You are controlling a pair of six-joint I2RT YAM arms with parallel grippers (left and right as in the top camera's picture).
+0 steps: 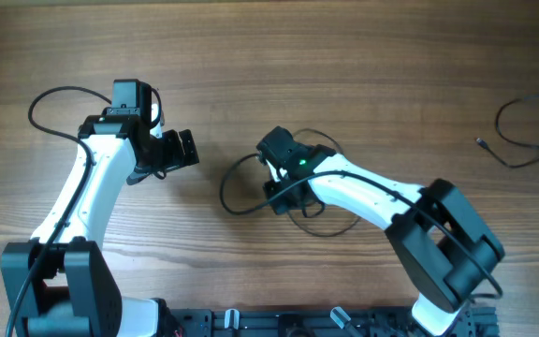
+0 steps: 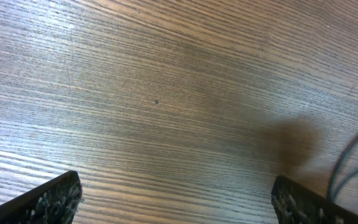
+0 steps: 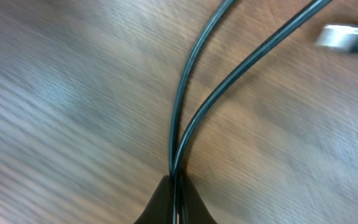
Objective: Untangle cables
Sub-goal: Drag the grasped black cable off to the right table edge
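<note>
Where the cables [image 3: 180,124] converge: right end effector [image 3: 174,186] pinches two strands.
Left end effector [image 2: 176,208]: spread above the worktop [image 2: 166,93].

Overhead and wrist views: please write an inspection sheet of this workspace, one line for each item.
Surface: wooden table, plain wood grain.
Job's things: looped cable lies partly under the right arm; second cable lies apart, at the upper right of the overhead view.
Clutter: nothing seen.
Grippers: left gripper open above bare wood, holding nothing; right gripper shut on two strands of the looped cable.
Cables: thick arm cable arcs beside the left arm, apart from the thin cables.
Surroundings: black base frame along the near table edge.
</note>
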